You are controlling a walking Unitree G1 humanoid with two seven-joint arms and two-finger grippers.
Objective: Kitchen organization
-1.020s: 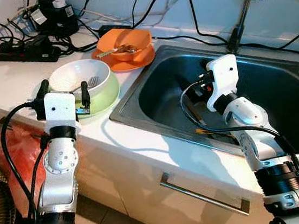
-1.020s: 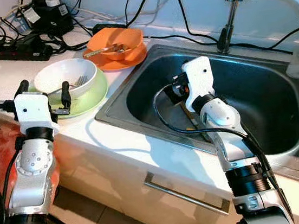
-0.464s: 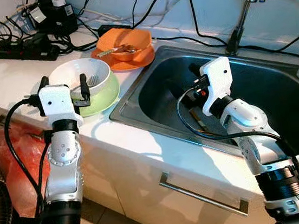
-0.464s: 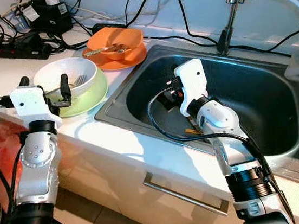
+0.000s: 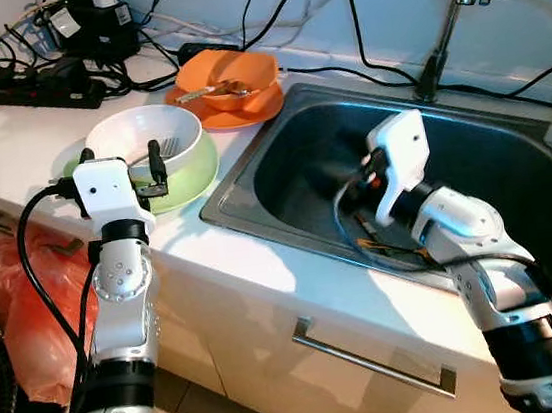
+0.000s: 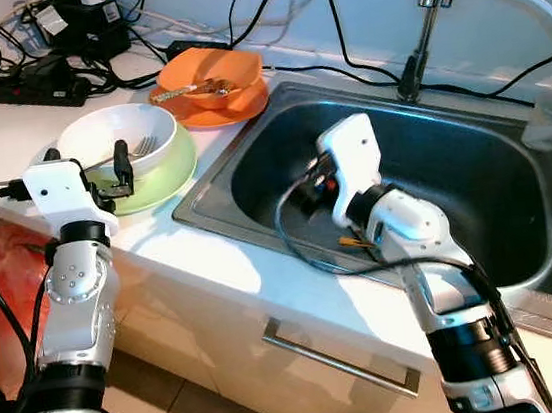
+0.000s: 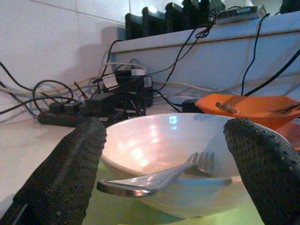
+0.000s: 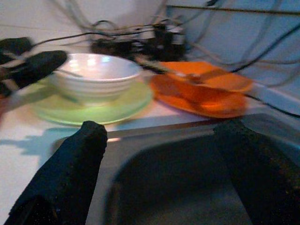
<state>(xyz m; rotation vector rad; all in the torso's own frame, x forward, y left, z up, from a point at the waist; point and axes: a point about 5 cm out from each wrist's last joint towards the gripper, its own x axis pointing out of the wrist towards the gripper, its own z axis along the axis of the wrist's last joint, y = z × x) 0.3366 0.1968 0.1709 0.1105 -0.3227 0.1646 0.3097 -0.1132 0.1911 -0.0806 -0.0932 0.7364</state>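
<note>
Left gripper (image 7: pixel 164 154), fingers open, faced the white bowl (image 5: pixel 145 140) near the table's front edge; right gripper (image 8: pixel 164 154), fingers open, pointed level above the sink (image 5: pixel 511 152).

Both arms reach forward; left hand (image 7: pixel 164 173) and, though blurred, right hand (image 8: pixel 159 173) spread apart.
</note>
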